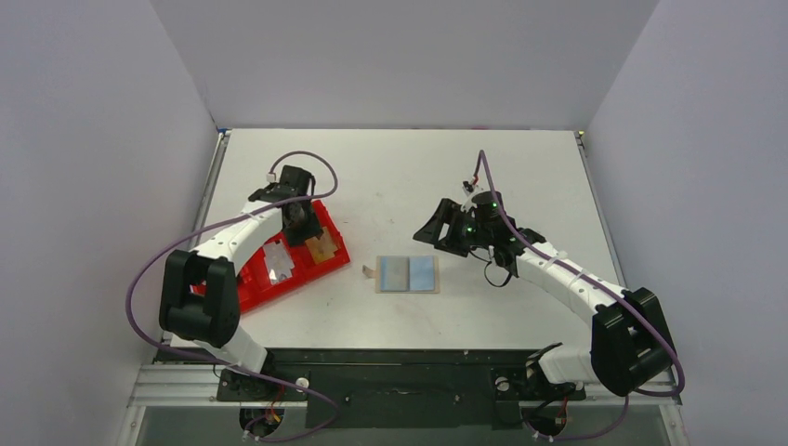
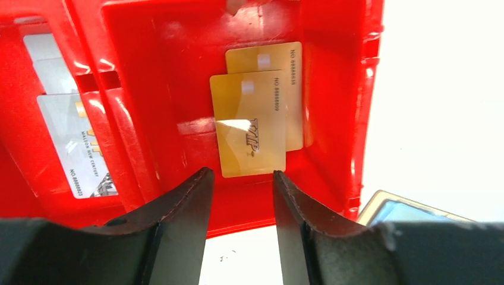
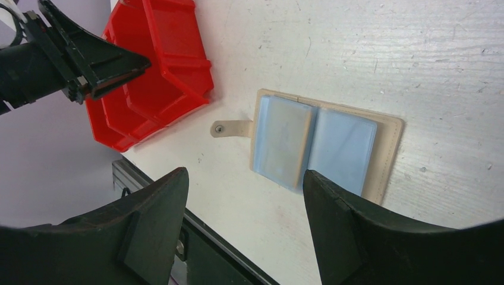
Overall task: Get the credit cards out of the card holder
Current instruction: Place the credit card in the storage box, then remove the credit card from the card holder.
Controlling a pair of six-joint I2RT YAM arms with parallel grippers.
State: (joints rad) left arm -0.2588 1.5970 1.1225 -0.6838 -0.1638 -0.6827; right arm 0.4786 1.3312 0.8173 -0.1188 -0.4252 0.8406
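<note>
The card holder (image 1: pixel 407 274) lies open flat on the table: a tan cover with two bluish clear sleeves and a strap tab, and it shows in the right wrist view (image 3: pixel 321 142). Two gold credit cards (image 2: pixel 249 124) lie overlapped in the red tray's right compartment. Pale white cards (image 2: pixel 71 136) lie in the middle compartment. My left gripper (image 2: pixel 241 173) is open and empty just above the gold cards, over the tray (image 1: pixel 299 218). My right gripper (image 3: pixel 245 172) is open and empty, above the table to the right of the holder (image 1: pixel 437 230).
The red three-compartment tray (image 1: pixel 260 293) sits at the left, angled; it also shows in the right wrist view (image 3: pixel 160 53). The table's near edge and black rail run just below the holder. White walls close in three sides.
</note>
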